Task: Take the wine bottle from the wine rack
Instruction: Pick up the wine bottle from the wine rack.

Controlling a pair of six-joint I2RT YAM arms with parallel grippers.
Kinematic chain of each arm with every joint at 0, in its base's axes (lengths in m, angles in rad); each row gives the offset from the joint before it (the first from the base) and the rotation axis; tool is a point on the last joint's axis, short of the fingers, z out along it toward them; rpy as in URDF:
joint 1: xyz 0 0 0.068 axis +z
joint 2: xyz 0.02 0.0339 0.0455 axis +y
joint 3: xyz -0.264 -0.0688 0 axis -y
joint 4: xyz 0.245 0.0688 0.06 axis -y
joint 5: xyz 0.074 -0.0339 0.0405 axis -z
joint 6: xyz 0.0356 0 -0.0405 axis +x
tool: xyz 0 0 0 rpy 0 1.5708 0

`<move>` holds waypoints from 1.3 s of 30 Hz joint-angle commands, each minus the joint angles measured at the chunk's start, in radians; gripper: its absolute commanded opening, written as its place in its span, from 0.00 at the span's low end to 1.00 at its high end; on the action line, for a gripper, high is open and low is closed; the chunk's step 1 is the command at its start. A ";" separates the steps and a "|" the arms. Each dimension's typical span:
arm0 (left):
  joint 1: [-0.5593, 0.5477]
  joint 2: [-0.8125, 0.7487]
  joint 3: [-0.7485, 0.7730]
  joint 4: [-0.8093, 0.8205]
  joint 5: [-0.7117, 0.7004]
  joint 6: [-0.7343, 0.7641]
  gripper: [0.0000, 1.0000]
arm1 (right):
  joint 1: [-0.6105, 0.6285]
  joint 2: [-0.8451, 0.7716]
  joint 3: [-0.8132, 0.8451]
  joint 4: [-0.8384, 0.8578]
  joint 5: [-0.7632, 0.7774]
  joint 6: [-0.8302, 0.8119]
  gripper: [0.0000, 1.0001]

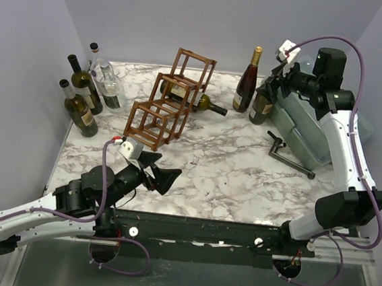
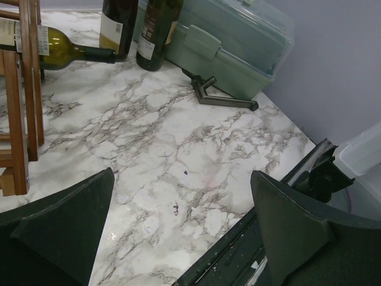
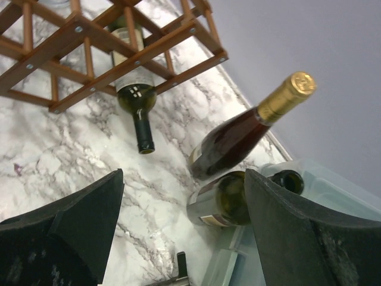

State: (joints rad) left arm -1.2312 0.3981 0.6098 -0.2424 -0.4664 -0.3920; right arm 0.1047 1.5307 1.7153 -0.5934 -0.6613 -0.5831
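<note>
The reddish-brown wine rack (image 1: 172,97) stands at the back middle of the marble table. One green wine bottle (image 1: 205,104) lies in a lower cell, its neck poking out to the right; it also shows in the left wrist view (image 2: 53,50) and the right wrist view (image 3: 136,89). My right gripper (image 1: 272,90) hovers open at the back right over an upright green bottle (image 3: 229,199) that stands beside its right finger (image 3: 297,238), ungripped. My left gripper (image 2: 181,176) is open and empty, well above the table, just in front of the rack (image 2: 24,89).
A dark red bottle with gold foil (image 1: 248,81) stands next to the green one. Three more bottles (image 1: 84,95) stand at the back left. A teal plastic box (image 1: 301,126) sits at the right edge, with a metal corkscrew-like tool (image 1: 287,159) in front of it.
</note>
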 commanded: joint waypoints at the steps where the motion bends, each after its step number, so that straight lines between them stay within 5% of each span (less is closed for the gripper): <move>1: 0.024 0.031 0.114 -0.121 -0.037 0.022 0.99 | 0.010 0.030 0.013 -0.138 -0.095 -0.109 0.85; 6: 0.110 0.090 0.205 -0.168 0.025 0.059 0.98 | 0.074 0.055 -0.003 -0.195 -0.068 -0.196 0.85; 12: 0.327 0.169 0.281 -0.177 0.221 0.057 0.99 | 0.235 0.087 -0.062 -0.167 0.141 -0.263 0.86; 22: 0.674 0.309 0.367 -0.204 0.539 0.037 0.99 | 0.390 0.290 -0.076 0.023 0.436 -0.275 0.86; 39: 0.771 0.285 0.266 -0.176 0.588 0.129 0.99 | 0.399 0.605 0.086 0.234 0.479 -0.228 0.81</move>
State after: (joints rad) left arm -0.4725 0.7174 0.9249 -0.4324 0.0914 -0.2981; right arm 0.4965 2.0941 1.7649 -0.4282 -0.2062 -0.8330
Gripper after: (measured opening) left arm 0.986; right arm 0.829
